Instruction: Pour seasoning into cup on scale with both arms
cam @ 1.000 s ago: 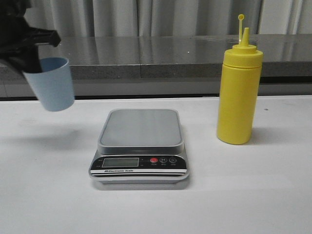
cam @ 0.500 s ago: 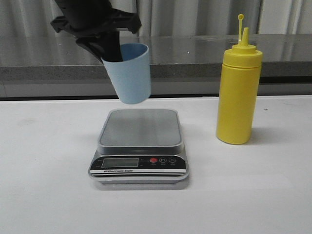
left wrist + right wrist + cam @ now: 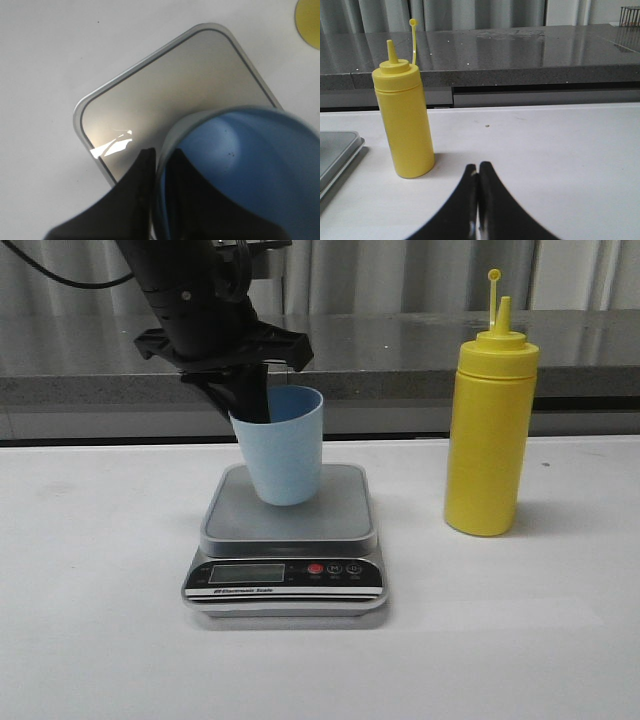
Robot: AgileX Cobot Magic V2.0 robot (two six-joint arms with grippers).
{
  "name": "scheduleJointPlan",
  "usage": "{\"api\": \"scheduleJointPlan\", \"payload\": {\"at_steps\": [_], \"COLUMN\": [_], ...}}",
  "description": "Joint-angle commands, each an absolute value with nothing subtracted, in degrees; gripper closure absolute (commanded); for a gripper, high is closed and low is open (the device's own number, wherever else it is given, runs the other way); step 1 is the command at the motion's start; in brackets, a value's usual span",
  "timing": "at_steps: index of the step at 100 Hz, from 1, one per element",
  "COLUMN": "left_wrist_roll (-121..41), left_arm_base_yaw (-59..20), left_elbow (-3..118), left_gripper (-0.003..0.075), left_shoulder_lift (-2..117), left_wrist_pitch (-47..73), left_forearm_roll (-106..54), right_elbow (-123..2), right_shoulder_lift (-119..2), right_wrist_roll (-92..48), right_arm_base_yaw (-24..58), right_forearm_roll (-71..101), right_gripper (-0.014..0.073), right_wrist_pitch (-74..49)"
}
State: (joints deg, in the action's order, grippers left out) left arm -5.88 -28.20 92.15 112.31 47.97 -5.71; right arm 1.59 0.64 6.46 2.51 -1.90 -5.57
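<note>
Jaws of my left gripper pinch one cup's rim over one scale; right gripper pressed together — one seasoning just beyond.

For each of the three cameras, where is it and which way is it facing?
Front: faces forward over the table at scale, blue cup, yellow squeeze bottle; left claw shows.
Left wrist: looks down at cup over the scale platform; claw fingers show.
Right wrist: low, level, facing the bottle; shut claw shows.
All share the bottle.
</note>
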Motion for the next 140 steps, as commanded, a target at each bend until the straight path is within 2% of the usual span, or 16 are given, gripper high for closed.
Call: {"api": "scheduleJointPlan", "payload": {"at_steps": [1,11,17,42,63,96,140], "left_wrist_roll": [-5.84,-5.84,-5.48,-4.15,-2.56,-2.47,-2.43], "left_arm_base_yaw": [-28.71,-28.71,-28.71,-28.71,-28.71,-28.52,-19.81], "left_elbow": [94.06,94.06,94.06,94.17,94.17,87.74,66.90], "left_gripper": [0.0556,0.0428,0.0389,0.0379,0.0463,0.0743,0.0741], "left_shoulder_lift": [109.27,109.27,109.27,107.73,102.79,91.04,70.81], "left_wrist_pitch": [46.16,46.16,45.91,44.81,43.18,36.61,30.37], "left_forearm_roll": [-7.16,-7.16,-7.16,-7.88,-7.88,-7.36,-7.46], "right_elbow": [0.53,0.53,0.53,0.53,0.53,0.53,0.53], "right_shoulder_lift": [1.84,1.84,1.84,1.84,1.84,1.84,1.84], "right_wrist_roll": [6.39,6.39,6.39,6.39,6.39,6.39,6.39], "right_arm_base_yaw": [2.14,2.14,2.14,2.14,2.14,2.14,2.14], "right_forearm_roll": [-1.99,-1.99,-1.99,-1.99,-1.99,-1.99,-1.99], "right_gripper": [0.0661,0.0661,0.0661,0.0661,0.0661,0.0661,0.0661], "right_wrist_pitch": [-1.25,-1.25,-1.25,-1.25,-1.25,-1.25,-1.25]}}
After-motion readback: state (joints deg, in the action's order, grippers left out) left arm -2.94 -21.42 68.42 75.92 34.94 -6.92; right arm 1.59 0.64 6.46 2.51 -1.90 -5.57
